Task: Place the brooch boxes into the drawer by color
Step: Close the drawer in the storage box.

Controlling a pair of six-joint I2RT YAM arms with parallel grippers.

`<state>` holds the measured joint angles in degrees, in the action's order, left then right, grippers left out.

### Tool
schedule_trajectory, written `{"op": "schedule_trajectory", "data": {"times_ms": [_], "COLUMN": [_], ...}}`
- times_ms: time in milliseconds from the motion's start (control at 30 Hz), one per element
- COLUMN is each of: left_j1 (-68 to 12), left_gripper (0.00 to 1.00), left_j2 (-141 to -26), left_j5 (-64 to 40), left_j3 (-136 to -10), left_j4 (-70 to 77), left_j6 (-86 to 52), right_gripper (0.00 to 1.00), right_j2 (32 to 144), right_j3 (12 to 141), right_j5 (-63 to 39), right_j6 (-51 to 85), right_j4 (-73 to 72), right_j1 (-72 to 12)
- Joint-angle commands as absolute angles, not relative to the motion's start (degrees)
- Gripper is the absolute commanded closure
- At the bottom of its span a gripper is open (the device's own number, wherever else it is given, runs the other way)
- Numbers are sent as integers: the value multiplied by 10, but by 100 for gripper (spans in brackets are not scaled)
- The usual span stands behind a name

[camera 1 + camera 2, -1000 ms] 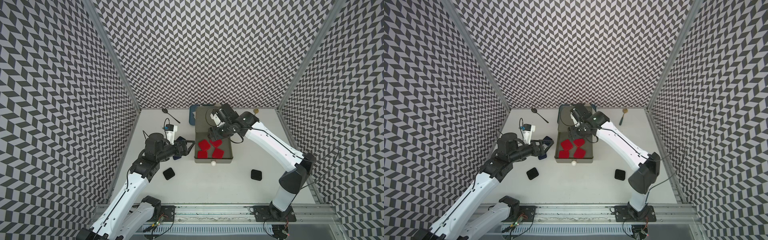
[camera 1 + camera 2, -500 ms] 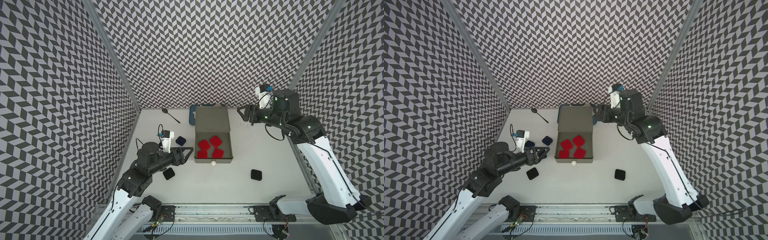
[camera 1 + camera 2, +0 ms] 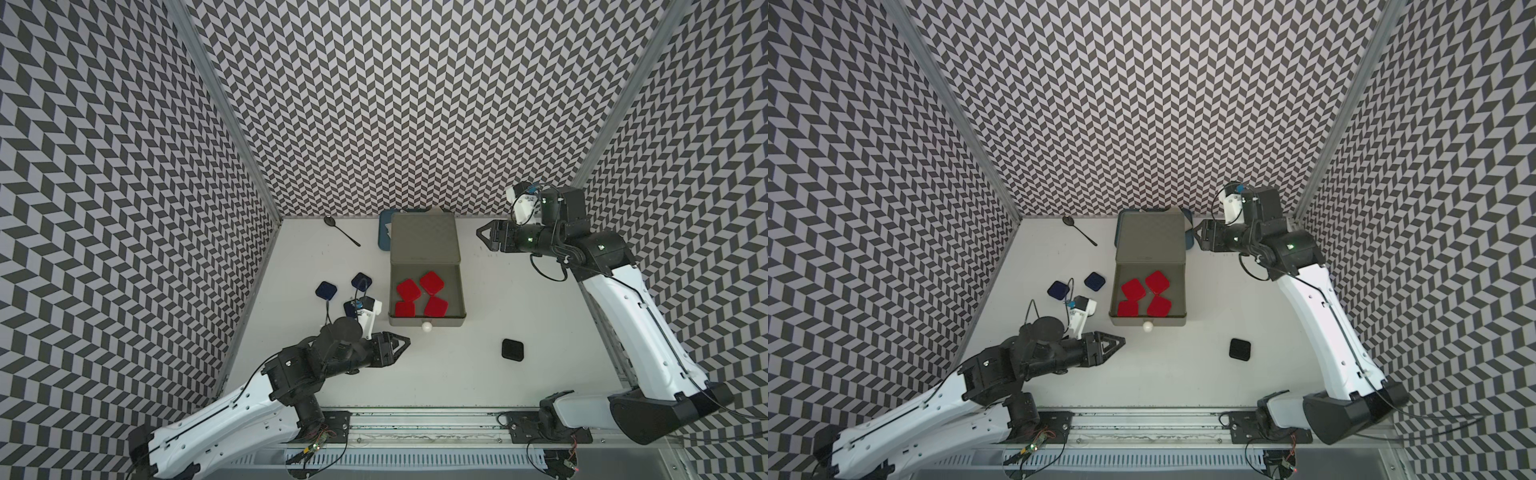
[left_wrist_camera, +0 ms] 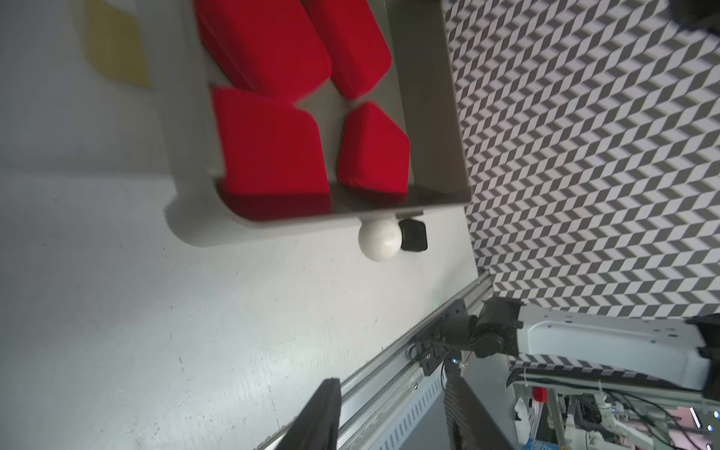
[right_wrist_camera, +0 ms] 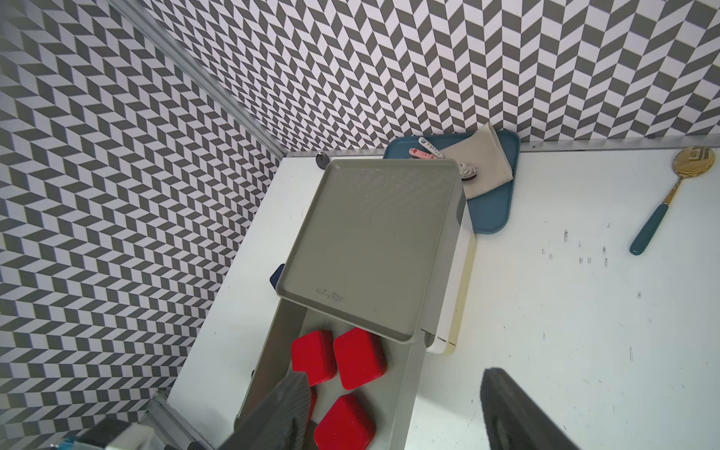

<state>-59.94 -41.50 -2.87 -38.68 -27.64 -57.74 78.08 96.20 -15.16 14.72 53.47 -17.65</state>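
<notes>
The drawer (image 3: 424, 239) chest stands at the back middle with its grey top tier pulled out, white knob (image 3: 427, 327) at the front. Several red brooch boxes (image 3: 409, 289) lie inside it. Navy boxes (image 3: 326, 289) (image 3: 361, 281) rest on the table to its left, a third partly hidden under my left wrist. A black box (image 3: 512, 349) lies front right. My left gripper (image 3: 405, 343) hovers just left of the knob, jaws narrowly apart and empty, its fingers (image 4: 323, 413) bare. My right gripper (image 3: 480, 232) hangs open and empty right of the chest.
A dark blue tray (image 5: 495, 202) with a folded cloth sits behind the chest. A black spoon (image 3: 341, 230) lies back left and a gold spoon with a teal handle (image 5: 670, 195) back right. Patterned walls close three sides; a rail (image 3: 415, 419) runs along the front.
My right arm has left the drawer and pulled back to the right rear. My left arm has moved from the navy boxes toward the drawer's front, jaws narrowing.
</notes>
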Motion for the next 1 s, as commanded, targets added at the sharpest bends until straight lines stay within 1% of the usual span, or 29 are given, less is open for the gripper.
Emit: {"op": "schedule_trajectory", "data": {"times_ms": [0,200,367,733,967], "left_j1": [-621,-619,-618,-592,-580], "left_gripper": [48,48,48,43,42], "left_j2": [-459,-522,-542,-591,-603], "left_j5": [37,51,51,21,11], "left_j3": [-394,-388,-383,-395,-396], "left_j4": [-218,-162,-107,-84,-64], "left_j6": [-601,-603,-609,-594,-590], "right_gripper": [27,26,26,26,26], "right_j2": [772,771,772,771,771], "right_j3": [953,947,942,930,925], "right_j5": [-166,-173,-177,-178,-182], "right_j6": [135,128,122,116,113], "right_j4": [503,503,504,504,504], "right_j1": [-170,-161,-156,-152,-151]}}
